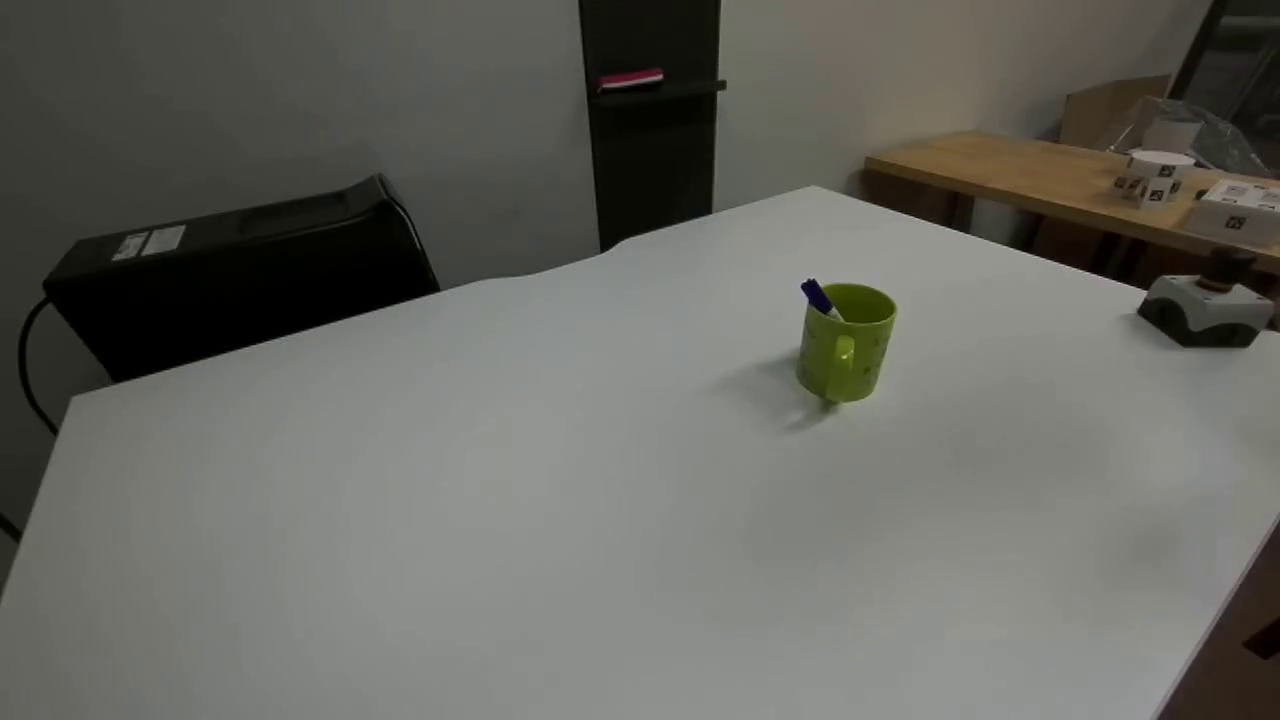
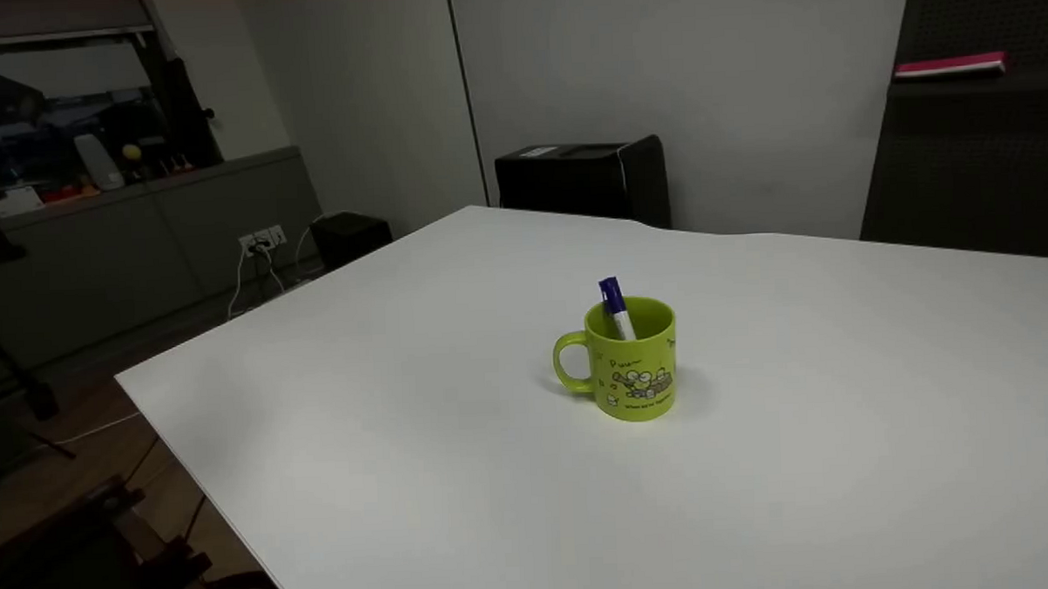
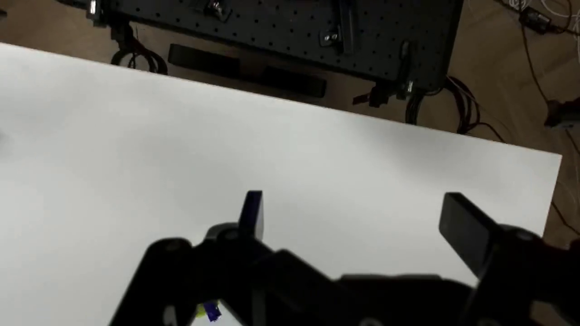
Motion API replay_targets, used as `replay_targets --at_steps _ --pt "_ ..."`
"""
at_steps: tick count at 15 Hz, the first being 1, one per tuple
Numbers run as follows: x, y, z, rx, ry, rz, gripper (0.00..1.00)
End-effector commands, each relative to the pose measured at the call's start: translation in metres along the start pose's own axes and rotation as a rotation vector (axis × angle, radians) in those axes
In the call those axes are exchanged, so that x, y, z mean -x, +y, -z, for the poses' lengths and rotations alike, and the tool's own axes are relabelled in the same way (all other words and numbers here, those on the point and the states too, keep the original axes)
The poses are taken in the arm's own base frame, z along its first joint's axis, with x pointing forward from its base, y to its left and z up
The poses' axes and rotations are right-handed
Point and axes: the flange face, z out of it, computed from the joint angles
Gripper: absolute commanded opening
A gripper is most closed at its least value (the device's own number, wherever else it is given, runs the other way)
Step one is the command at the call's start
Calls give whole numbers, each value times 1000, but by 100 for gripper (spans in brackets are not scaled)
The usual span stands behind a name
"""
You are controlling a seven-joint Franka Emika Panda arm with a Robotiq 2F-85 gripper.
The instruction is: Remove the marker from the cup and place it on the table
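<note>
The lime-green cup (image 1: 870,365) stands upright on the white table (image 1: 450,500); it also shows in an exterior view (image 2: 636,382) with its handle and a printed cartoon. The marker (image 1: 818,297) leans inside the cup, its dark blue cap above the rim and part of its white body visible; it shows in an exterior view (image 2: 614,298) too. Its lower end is hidden in the cup. My gripper (image 3: 358,217) is open with nothing between its fingers, above the table. In the wrist view only bits of the marker cap (image 3: 212,311) and cup (image 3: 200,311) show below the left finger. Neither exterior view shows the gripper.
A grey and black box with a dark knob (image 1: 1205,308) stands on the table's far right. A wooden table (image 1: 980,160) with boxes is behind it. A black case (image 1: 250,280) stands beyond the table's edge. A black perforated platform (image 3: 281,31) borders the table edge in the wrist view.
</note>
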Motion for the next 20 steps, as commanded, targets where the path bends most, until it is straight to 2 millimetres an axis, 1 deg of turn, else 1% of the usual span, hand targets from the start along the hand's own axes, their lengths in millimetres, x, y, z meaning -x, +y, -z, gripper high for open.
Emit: replay_targets --at_steps 1,4,5,8,10,15,16,17,18,20 --pt "-44 28 -12 6 31 -9 100" --pt "-82 50 -29 39 114 -37 100" --pt "-93 55 -37 40 141 -46 100" --pt "-120 67 -60 70 211 -78 100" --pt "-134 71 -79 87 225 -87 100" --pt "-161 81 -130 154 206 -90 100" --pt "-163 90 -140 171 187 -96 100" --pt "-164 94 -146 179 151 -100 100" --pt "-159 86 -139 156 175 -66 100" --pt "-162 93 -152 165 145 -71 100"
